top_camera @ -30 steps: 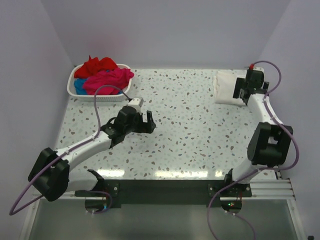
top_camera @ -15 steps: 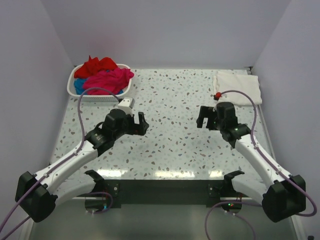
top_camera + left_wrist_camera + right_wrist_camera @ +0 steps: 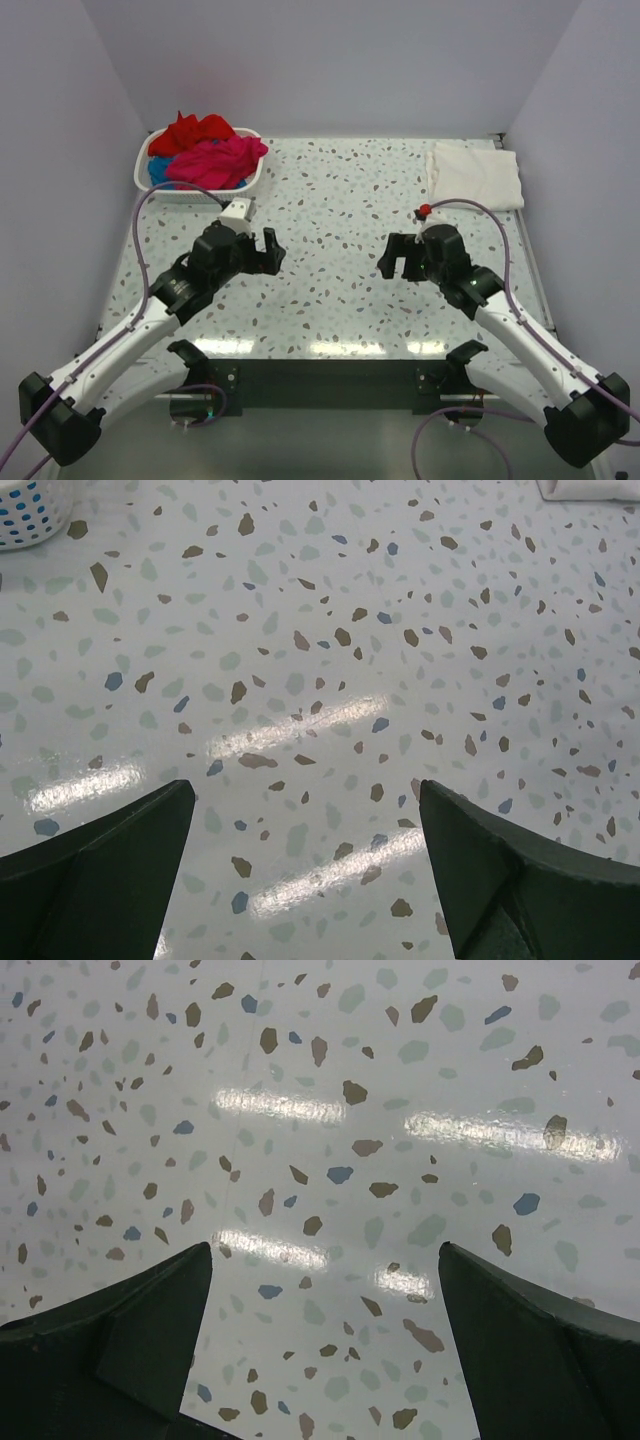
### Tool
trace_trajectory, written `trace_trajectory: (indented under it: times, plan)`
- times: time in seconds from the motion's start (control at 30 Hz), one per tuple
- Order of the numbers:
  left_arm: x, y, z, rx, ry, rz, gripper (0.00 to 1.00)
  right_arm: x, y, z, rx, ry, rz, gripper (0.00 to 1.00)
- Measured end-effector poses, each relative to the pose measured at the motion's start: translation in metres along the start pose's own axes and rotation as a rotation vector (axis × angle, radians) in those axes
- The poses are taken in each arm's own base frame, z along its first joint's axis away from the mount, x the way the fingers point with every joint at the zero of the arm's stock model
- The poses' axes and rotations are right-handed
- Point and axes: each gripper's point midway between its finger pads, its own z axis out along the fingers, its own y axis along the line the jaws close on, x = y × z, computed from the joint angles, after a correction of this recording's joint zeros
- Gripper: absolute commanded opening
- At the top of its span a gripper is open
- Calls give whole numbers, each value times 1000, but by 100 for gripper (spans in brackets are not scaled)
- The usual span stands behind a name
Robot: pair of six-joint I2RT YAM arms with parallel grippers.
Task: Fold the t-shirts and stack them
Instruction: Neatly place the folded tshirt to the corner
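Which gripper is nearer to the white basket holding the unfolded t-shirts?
Left. The left gripper is just near-right of the basket; the right gripper is much farther to its right.

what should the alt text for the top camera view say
Two robot arms reach over a speckled table, the left gripper and right gripper both open, empty and pointing toward each other. A white basket at the far left holds crumpled red, pink and blue t-shirts; a folded white t-shirt lies at the far right.
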Motion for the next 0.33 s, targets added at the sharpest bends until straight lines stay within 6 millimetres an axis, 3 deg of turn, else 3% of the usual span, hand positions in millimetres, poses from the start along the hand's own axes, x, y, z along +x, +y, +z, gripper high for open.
trace_trajectory:
  times: [0.33]
  plan:
    - [4,6,-5,-22,14,19,100,2,0,-5,-4,2,-11,99]
